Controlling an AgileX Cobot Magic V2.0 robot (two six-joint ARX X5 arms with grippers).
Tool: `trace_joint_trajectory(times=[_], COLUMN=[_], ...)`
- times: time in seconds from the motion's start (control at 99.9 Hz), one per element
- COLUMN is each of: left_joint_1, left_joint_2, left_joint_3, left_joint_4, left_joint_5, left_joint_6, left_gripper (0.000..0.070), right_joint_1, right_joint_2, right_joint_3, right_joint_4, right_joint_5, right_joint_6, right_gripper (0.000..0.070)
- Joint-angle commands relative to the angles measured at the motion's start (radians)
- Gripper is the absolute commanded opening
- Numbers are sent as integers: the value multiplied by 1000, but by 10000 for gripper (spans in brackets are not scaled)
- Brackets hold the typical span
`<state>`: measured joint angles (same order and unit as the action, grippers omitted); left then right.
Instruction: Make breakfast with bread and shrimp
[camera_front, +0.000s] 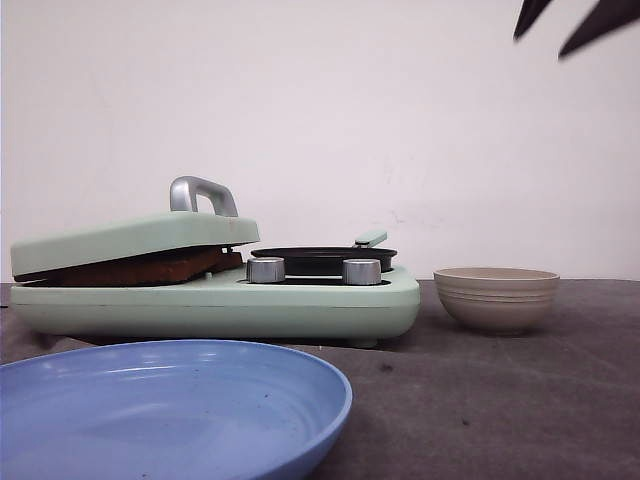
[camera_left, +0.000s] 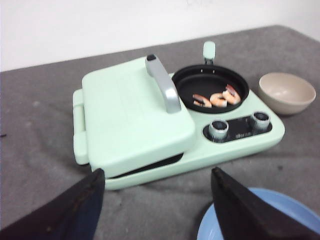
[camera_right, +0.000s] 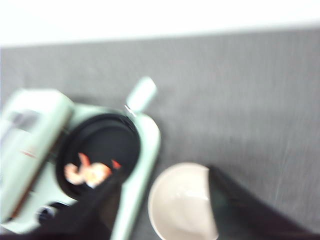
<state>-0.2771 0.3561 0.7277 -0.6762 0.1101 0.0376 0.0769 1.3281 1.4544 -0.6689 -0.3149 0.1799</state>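
Observation:
The bread (camera_front: 130, 268) shows only as a brown edge clamped under the nearly closed mint-green lid (camera_front: 130, 238) of the breakfast maker. In the left wrist view the lid (camera_left: 130, 115) hides it. Several orange-white shrimp (camera_left: 217, 98) lie in the black pan (camera_left: 210, 87) beside the lid, and they show blurred in the right wrist view (camera_right: 90, 172). My left gripper (camera_left: 157, 200) is open and empty, over the cloth in front of the maker. My right gripper (camera_right: 165, 200) is open and empty, high above the beige bowl (camera_right: 182, 200) and the pan's edge. Its tips show at the top right of the front view (camera_front: 542, 42).
A blue plate (camera_front: 160, 410) sits nearest the camera, in front of the maker, and shows under the left gripper's finger (camera_left: 260, 220). The beige bowl (camera_front: 497, 298) stands right of the maker. Two silver knobs (camera_front: 312, 270) face forward. A grey cloth (camera_front: 500, 400) covers the table.

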Motion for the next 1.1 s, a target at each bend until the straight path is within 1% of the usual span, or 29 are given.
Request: trace_joint_trajectory(times=[0.0,0.02,0.03,0.08,0.18,0.25,0.38,0.47,0.57,0.72,0.821,0.931,0.991,1.091], left_joint_1=[-2,-2,-2,-2,-2,-2,-2,-2,-2,-3,-3,-3,-3,-3], left_joint_2=[2,2,2,2,2,3,4,17,32,31,6,-60,-109,-189], left_joint_3=[4,4,4,4,4,4,4,4,4,3,-23,-114,-171,-250], left_joint_4=[23,26,27,37,65,93,150,156,142,166,214,309,338,363], left_joint_5=[6,9,10,13,13,13,13,13,15,26,26,26,25,17], left_joint_6=[-31,-31,-31,-32,-70,-100,-139,-166,-167,-173,-205,-258,-274,-286], left_gripper=[213,166,152,0,3,3,4,4,4,3,4,4,4,4], right_joint_1=[2,2,2,2,10,24,64,99,149,222,245,261,262,262], right_joint_2=[-39,-49,-56,-94,-150,-181,-244,-291,-367,-512,-613,-729,-795,-902], right_joint_3=[20,20,20,20,17,8,-24,-49,-117,-302,-454,-626,-714,-845], right_joint_4=[7,7,7,-2,-55,-68,-54,-51,17,137,204,268,281,279], right_joint_5=[-4,-4,-5,-8,-19,-20,-29,-29,-27,-19,-17,-17,-13,33], right_joint_6=[-13,-14,-15,-23,-82,-93,-107,-113,-113,-118,-135,-143,-142,-141], right_gripper=[44,7,0,0,0,0,0,0,0,0,0,0,0,0])
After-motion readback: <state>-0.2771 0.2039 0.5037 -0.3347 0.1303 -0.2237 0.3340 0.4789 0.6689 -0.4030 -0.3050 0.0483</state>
